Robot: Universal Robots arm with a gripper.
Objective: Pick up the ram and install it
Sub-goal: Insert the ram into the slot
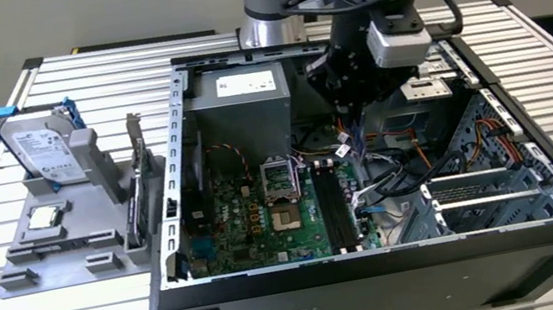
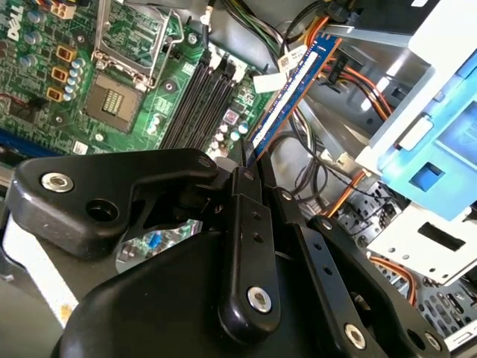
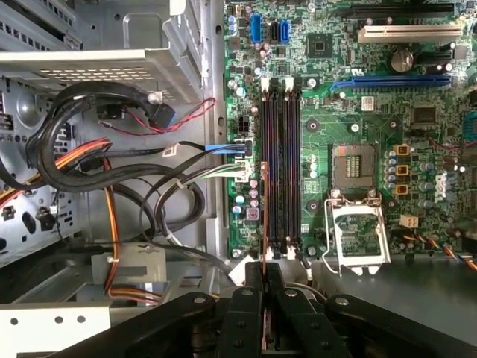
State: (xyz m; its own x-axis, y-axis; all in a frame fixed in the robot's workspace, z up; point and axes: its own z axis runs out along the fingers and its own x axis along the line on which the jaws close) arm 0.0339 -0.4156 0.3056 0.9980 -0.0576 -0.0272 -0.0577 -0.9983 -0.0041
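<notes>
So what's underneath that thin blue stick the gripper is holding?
The long blue ram stick, clamped in the black gripper, hangs over the black memory slots on the green motherboard. The strip directly beneath its edge is covered; whether it touches can't be told.

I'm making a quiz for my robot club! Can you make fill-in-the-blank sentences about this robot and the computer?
1. The gripper is shut on the ram, a long ____ stick.
2. In the first wrist view, the ram lines up with the black memory slots on the green ____.
3. The hard drive stands in a gray holder beside the open computer ____.
Missing words: blue; motherboard; case.
</notes>
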